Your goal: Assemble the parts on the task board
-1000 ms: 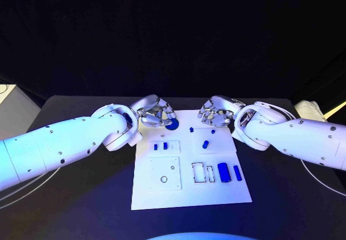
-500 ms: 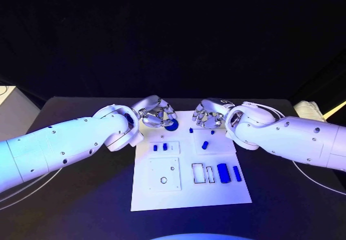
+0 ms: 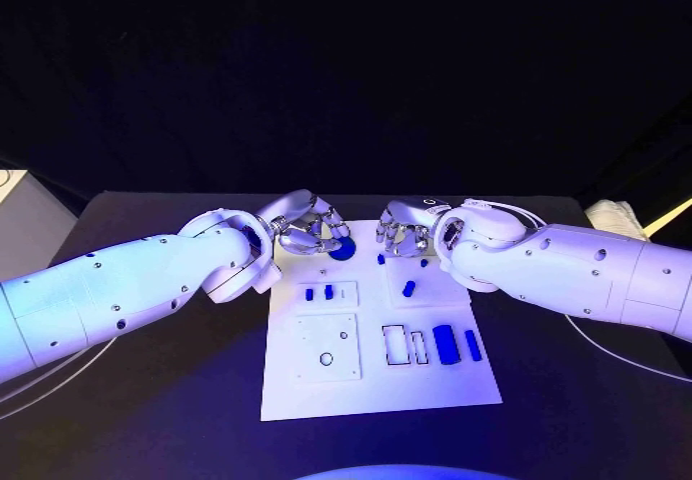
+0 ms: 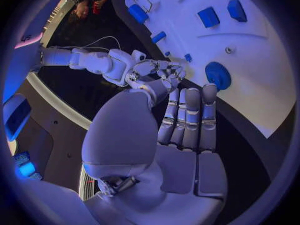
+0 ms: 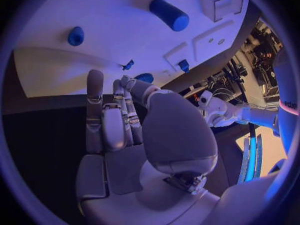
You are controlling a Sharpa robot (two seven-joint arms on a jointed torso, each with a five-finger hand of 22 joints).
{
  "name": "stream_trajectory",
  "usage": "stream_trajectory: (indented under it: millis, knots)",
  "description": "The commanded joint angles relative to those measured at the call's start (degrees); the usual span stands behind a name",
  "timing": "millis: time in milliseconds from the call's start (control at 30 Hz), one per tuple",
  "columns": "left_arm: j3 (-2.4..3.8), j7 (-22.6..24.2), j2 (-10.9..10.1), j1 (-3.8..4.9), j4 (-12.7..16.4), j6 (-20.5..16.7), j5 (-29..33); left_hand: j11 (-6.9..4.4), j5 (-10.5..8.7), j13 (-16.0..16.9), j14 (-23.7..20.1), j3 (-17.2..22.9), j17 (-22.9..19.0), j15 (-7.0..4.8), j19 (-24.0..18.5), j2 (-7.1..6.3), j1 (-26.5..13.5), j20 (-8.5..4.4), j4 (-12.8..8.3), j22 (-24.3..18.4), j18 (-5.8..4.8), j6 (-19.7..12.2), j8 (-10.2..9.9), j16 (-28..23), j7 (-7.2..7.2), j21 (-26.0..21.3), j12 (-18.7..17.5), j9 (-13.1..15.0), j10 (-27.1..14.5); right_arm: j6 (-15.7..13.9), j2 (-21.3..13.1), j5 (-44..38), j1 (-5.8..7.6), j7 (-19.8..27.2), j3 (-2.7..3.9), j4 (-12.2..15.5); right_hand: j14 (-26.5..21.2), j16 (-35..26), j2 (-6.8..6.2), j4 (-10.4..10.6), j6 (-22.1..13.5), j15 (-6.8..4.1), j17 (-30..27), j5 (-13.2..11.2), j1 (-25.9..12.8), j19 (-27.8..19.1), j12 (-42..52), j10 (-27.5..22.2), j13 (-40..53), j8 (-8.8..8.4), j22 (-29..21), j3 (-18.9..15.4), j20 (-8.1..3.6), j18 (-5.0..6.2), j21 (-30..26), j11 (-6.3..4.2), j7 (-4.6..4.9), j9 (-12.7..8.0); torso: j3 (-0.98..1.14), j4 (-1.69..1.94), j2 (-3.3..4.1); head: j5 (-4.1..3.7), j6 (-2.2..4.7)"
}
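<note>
Over the task board's point(image 3: 378, 385) far edge, both hands, left hand point(image 3: 307, 229) and right hand point(image 3: 404, 232), are hovering, fingers apart and holding nothing.

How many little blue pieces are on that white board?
8 visible: a round one by the left hand, two small pegs, one slanted, a pair, two bars. Hands may hide more.

One task board point(image 3: 378, 385), eight blue parts point(image 3: 446, 345), two hands point(image 3: 309, 233).
</note>
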Motion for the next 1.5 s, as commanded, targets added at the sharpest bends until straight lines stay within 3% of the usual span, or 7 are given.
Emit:
stream_trajectory:
  millis: [33, 333, 700, 1500]
  knots:
    - [0.06, 0.25, -0.15, 0.04, 0.39, 0.58, 0.14, 0.06, -0.15, -0.05, 0.21, -0.01, -0.08, -0.03, 0.07, 0.19, -0.40, -0.13, 0.22, -0.07, 0.78, 0.06, -0.35, -0.13, 0.43, -0.13, -0.34, 0.06, 0.26, 4.29, 0.53, -1.52, 0.01, -1.18, -0.02, -0.47, 2.68, 0.51, -0.04, 0.42, -0.45, 0.43, 0.32, -0.48, -0.56, 0.22, -0.32, -0.75, -0.12, -0.39, -0.17, 0.02, 0.39, 0.29, -0.45, 0.11, -0.03, 0.14, -0.04, 0.07, 0.04, 0.20, -0.15]
    - [0.06, 0.12, -0.74, 0.05, 0.83, 0.45, 0.16, 0.07, -0.12, -0.13, 0.23, 0.01, -0.13, -0.03, -0.07, 0.30, -0.41, -0.13, 0.28, -0.20, 0.83, 0.01, -0.40, -0.15, 0.49, -0.31, -0.44, 0.06, 0.18, 8.29, 1.60, -1.27, 0.00, -1.65, -0.07, -1.16, 2.62, 1.10, -0.92, 1.23, -0.74, 0.74, 0.52, -1.93, -1.25, 0.48, -0.27, -2.20, -0.41, -0.58, -0.53, 0.11, 0.70, 0.28, -1.26, 0.42, 0.03, 0.48, 0.05, -0.13, -0.02, 0.55, -0.36]
    - [0.06, 0.23, -1.46, 0.06, 1.16, 0.35, 0.65, 0.10, -0.11, -0.22, 0.22, -0.02, -0.18, -0.02, -0.12, 0.31, -0.44, -0.13, 0.32, -0.26, 0.84, -0.09, -0.49, -0.18, 0.54, -0.39, -0.54, 0.06, 0.07, 10.16, 2.08, 0.50, -0.02, -1.79, -0.09, -1.60, 2.46, 1.27, -1.55, 2.23, -1.04, 0.97, 0.36, -2.01, -2.20, 0.65, -0.24, -3.17, -0.63, -0.75, -0.97, -0.15, 0.97, 0.28, -2.06, 0.64, 0.14, 0.73, 0.13, -0.15, -0.05, 0.73, -0.51]
    - [0.07, 0.19, -1.82, 0.08, 1.35, 0.61, 0.78, 0.13, -0.10, -0.29, 0.21, -0.02, -0.22, -0.01, -0.20, 0.36, -0.42, -0.13, 0.33, -0.34, 0.85, -0.15, -0.55, -0.21, 0.56, -0.49, -0.63, 0.06, -0.04, 7.72, 3.46, 1.28, -0.20, -1.18, -0.13, -3.03, 2.51, 1.67, -1.28, 2.60, -0.99, 0.94, 0.71, -1.99, -2.14, 1.15, -0.07, -3.08, -0.62, -0.70, -0.51, 0.04, 1.03, 0.21, -1.86, 0.57, 0.09, 0.90, 0.09, -0.14, -0.07, 0.76, -0.66]
